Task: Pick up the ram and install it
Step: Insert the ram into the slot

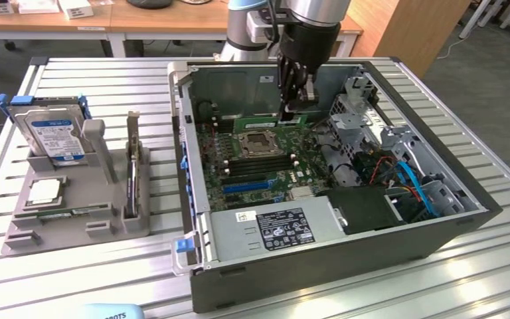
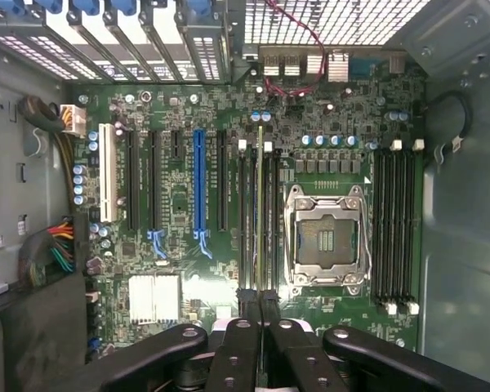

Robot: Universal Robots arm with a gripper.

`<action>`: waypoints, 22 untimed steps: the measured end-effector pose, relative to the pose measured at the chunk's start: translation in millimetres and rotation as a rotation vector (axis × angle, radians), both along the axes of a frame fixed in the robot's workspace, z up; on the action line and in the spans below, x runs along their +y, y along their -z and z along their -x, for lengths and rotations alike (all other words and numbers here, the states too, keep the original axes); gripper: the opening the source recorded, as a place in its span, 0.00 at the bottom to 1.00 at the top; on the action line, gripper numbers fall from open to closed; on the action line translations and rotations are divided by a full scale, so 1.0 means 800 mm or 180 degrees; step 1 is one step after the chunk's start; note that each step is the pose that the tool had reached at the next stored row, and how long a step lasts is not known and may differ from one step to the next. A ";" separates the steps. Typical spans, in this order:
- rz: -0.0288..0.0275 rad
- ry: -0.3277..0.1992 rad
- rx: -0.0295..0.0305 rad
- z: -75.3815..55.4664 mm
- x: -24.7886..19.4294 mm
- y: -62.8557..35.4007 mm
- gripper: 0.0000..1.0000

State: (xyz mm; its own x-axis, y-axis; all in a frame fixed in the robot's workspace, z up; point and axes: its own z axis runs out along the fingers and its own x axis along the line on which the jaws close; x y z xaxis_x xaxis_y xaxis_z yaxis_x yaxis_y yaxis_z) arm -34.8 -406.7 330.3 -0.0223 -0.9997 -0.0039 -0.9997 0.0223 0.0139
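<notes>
The ram is a narrow green stick with a white label, held lengthwise inside the open computer case. My gripper reaches down from above and is shut on its upper edge. In the wrist view the ram shows edge-on as a thin line, with my gripper closed around it. It hangs over the black memory slots beside the empty processor socket. Whether it touches a slot I cannot tell.
A grey parts tray on the exterior view's left holds a hard drive, an upright dark card, a silver processor chip and a narrow green board. The power supply, drive cage and blue cables crowd the case.
</notes>
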 end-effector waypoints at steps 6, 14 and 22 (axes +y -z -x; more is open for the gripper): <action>0.0001 0.0000 0.0000 0.000 -0.0001 0.009 0.12; 0.0001 0.0000 0.0000 0.000 -0.0001 0.021 0.12; 0.0001 0.0000 0.0000 0.000 -0.0001 0.031 0.12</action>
State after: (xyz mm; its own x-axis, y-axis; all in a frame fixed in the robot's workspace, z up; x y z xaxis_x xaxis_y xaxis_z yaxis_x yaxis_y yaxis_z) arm -34.4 -406.8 305.4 -0.0222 -0.9997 -0.0037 -0.9997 0.0221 0.0140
